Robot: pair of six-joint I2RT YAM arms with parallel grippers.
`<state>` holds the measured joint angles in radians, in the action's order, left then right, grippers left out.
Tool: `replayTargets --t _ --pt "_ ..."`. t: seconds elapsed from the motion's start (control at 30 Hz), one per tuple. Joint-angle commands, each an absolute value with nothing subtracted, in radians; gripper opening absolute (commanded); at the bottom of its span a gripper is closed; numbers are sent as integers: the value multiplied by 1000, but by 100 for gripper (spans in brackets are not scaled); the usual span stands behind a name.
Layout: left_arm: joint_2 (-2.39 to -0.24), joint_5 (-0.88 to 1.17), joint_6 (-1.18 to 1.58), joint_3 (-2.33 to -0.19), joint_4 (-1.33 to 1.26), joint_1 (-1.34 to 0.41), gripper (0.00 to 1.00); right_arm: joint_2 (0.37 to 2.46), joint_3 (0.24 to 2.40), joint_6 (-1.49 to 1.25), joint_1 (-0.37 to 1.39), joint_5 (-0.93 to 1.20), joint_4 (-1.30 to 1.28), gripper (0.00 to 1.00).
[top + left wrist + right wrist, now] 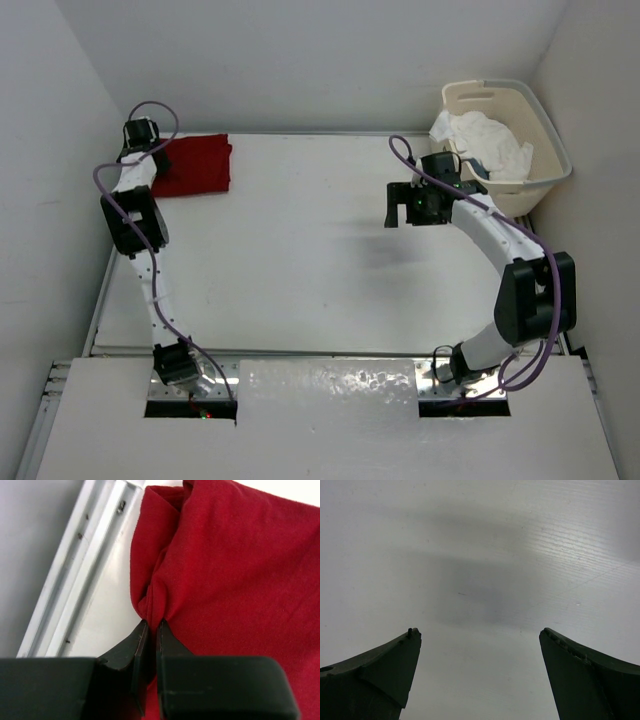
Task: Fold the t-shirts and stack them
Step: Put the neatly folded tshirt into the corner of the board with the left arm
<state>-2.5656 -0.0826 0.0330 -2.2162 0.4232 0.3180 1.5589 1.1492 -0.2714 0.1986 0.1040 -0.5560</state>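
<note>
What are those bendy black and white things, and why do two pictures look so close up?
They are two robot arms, bolted at the near edge of a table. One picture looks down from above. The other two come from little cameras on the arms' wrists, so you see each pincer up close. The left pincer is shut, pinching a fold of the red t-shirt in the table's far left corner. The right pincer is wide open, holding nothing, over bare table. In the far right corner stands a cream basket with white cloth in it.
</note>
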Motion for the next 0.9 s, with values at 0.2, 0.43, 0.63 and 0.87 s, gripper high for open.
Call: replayTargets --t 0.2,0.43,0.63,0.87 --pt "-2611 -95 74 -2275 341 331 17 1566 1175 -304 195 112 -551 99" --pt "-2547 -141 90 -2280 385 330 61 1546 1166 -299 196 140 -571 99" --pt "-2314 -227 110 -2180 443 331 100 1479 1180 -256 195 152 -583 99" --pt "-1977 -272 181 -2166 567 316 100 1411 1183 -241 195 66 -577 99"
